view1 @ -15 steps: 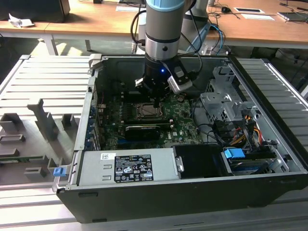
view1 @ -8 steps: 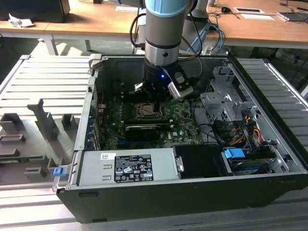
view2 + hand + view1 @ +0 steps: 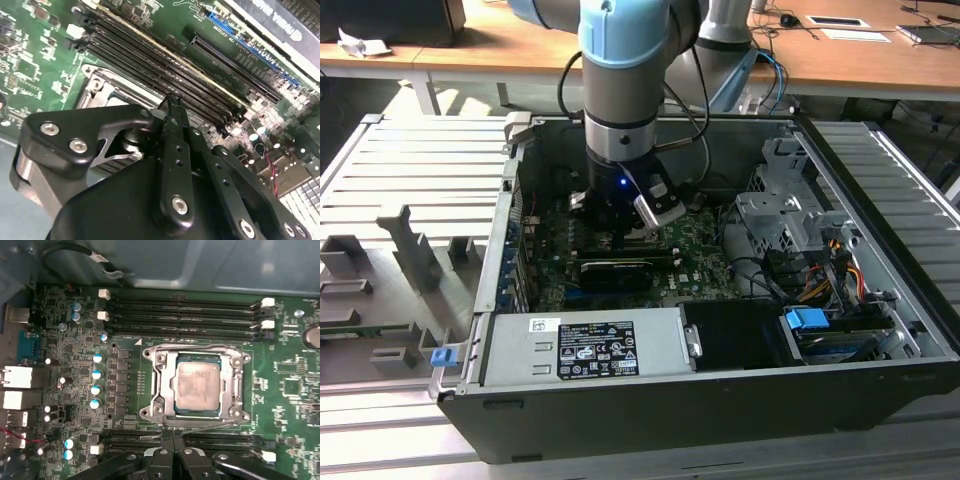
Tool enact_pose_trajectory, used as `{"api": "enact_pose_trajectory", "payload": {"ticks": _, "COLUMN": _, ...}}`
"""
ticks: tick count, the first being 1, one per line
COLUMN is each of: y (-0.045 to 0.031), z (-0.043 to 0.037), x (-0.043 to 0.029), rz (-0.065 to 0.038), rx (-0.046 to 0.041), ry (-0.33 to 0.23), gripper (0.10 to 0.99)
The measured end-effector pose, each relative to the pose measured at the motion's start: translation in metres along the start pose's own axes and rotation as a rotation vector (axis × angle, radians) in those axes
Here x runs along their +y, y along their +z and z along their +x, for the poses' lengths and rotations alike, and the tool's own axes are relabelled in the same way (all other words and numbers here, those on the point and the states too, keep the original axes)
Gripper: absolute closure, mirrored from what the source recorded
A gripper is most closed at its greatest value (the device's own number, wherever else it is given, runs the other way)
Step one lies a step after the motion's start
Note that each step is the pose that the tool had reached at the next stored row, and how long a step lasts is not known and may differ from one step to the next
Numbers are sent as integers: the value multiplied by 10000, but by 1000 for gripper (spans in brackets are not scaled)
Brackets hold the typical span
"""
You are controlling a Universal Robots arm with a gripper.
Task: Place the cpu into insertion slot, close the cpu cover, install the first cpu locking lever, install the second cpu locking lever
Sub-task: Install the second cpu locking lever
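A: Silver-tan cpu [image 3: 198,389] seated flat in slot [image 3: 197,414]. Cover [image 3: 231,385] down over it, window framing the chip.

B: Gripper [image 3: 172,440]?

A: Fingers pressed together, nothing seen between them. Tip just beside the slot's near edge, right at the thin wire lever [image 3: 210,428] along that side. Touching or not: cannot tell.

B: So lever work, probably. Tips for doing it clean?

A: Push on the wire only, not on cover or chip. Keep the closed tip square to the lever so no slipping onto the board [image 3: 285,385]. Sweep along the lever's arc, then tuck under its catch. Watch the memory sockets [image 3: 185,315] just beside the fingers; tight clearance.

B: Latched yet?

A: Cannot tell for either of the 2 levers.

B: Containers?

A: Open case [image 3: 720,410] holding board, grey power supply [image 3: 585,348] at the front, drive cage [image 3: 785,215] toward the exterior view's right. Most memory sockets look unfilled. Grey fixture tray [image 3: 410,180] on the exterior view's left, with 1 small blue piece [image 3: 442,355] at its edge.
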State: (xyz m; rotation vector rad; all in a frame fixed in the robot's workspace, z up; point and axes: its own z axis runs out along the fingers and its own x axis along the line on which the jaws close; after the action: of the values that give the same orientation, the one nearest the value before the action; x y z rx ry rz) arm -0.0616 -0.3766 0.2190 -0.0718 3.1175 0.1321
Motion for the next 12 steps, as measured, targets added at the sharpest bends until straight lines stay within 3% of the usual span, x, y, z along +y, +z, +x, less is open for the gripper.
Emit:
{"api": "enact_pose_trajectory", "payload": {"ticks": 3, "y": 2, "z": 25, "x": -20, "rz": -395, "rx": -20, "ry": 3, "gripper": 980}}
{"api": "enact_pose_trajectory", "payload": {"ticks": 4, "y": 3, "z": 28, "x": -26, "rz": -463, "rx": -20, "ry": -34, "gripper": 980}}
{"api": "enact_pose_trajectory", "payload": {"ticks": 9, "y": 8, "z": 45, "x": -75, "rz": -605, "rx": -7, "ry": -213, "gripper": 980}}
{"api": "enact_pose_trajectory", "payload": {"ticks": 12, "y": 14, "z": 117, "x": -123, "rz": -863, "rx": -22, "ry": -210, "gripper": 980}}
